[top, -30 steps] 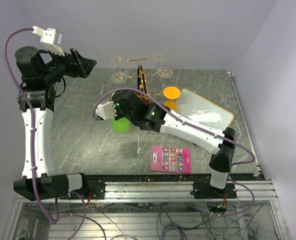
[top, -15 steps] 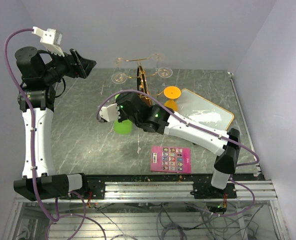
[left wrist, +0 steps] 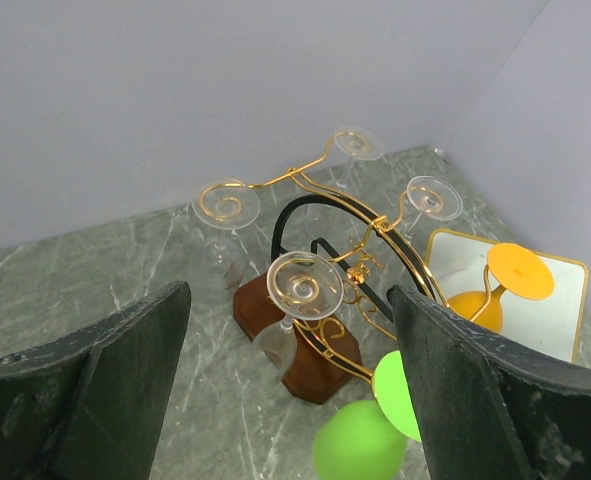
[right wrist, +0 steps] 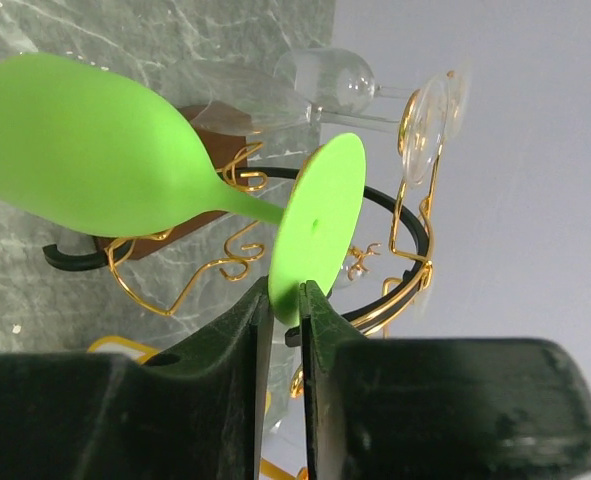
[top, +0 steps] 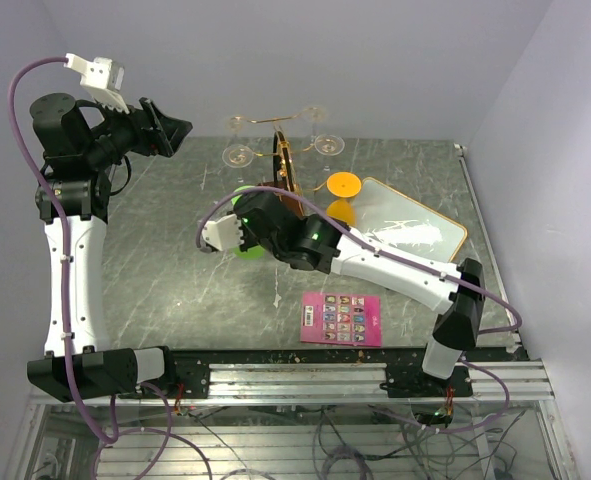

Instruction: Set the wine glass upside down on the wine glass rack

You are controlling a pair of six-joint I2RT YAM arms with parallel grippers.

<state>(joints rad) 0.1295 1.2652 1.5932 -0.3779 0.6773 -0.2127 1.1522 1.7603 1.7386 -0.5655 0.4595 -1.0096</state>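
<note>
Swinging its elbow out toward the counter's right edge over the past second, the right end effector (right wrist: pixel 285 300) is clamped on the foot rim of the bright green opaque wine glass (right wrist: pixel 95 150). It holds the glass upside down on the thin gold wire rack on a dark wooden block (left wrist: pixel 355 275) at mid far edge. With the hanging done, letting go of the glass and backing away remain, while the left end effector (left wrist: pixel 287 300), fingers apart, hovers above the far-left corner.
</note>
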